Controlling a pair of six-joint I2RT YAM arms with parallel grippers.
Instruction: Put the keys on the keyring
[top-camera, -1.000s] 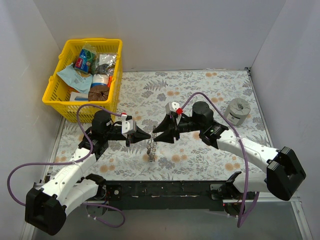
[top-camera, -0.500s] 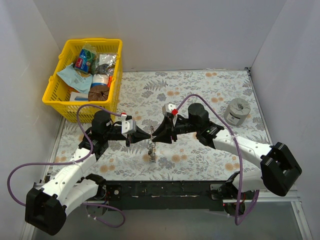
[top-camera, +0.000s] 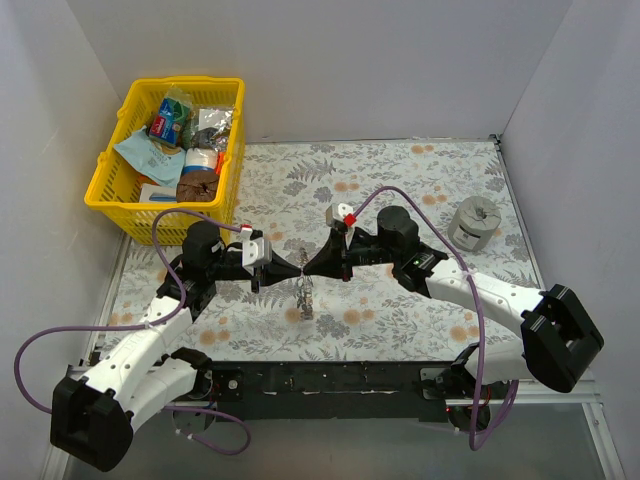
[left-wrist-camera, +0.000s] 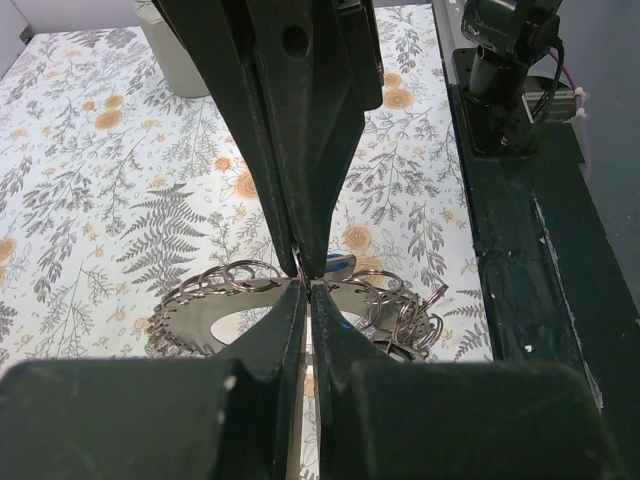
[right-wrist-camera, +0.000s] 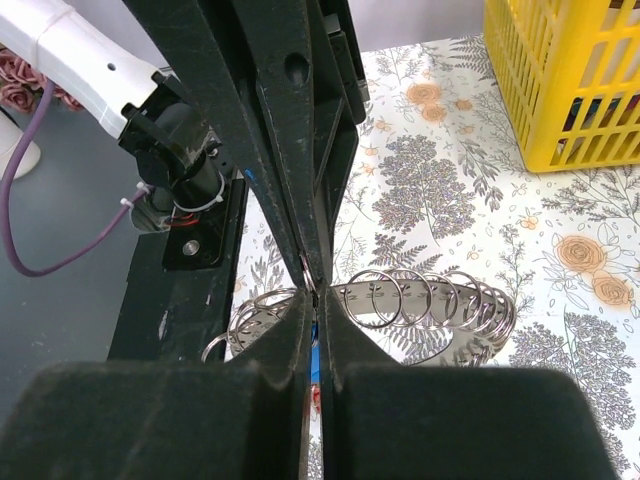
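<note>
One left tool (top-camera: 295, 268), one right tool (top-camera: 309, 266), one keyring (top-camera: 304, 297), one yellow basket (top-camera: 185, 82), one grey cylinder (top-camera: 472, 222).

- The left white-and-black arm (top-camera: 140, 350) extends forward from its base, with the forearm angled inward.
- The left black two-finger gripper (top-camera: 288, 267) points right, and its fingers (left-wrist-camera: 262, 340) are pressed together to the tips.
- The right white-and-black arm (top-camera: 490, 295) extends inward from the right.
- The right black two-finger gripper (top-camera: 314, 264) points left, and its fingers (right-wrist-camera: 272, 350) are closed.
- Both gripper tips meet nose to nose; whether they touch cannot be told.
</note>
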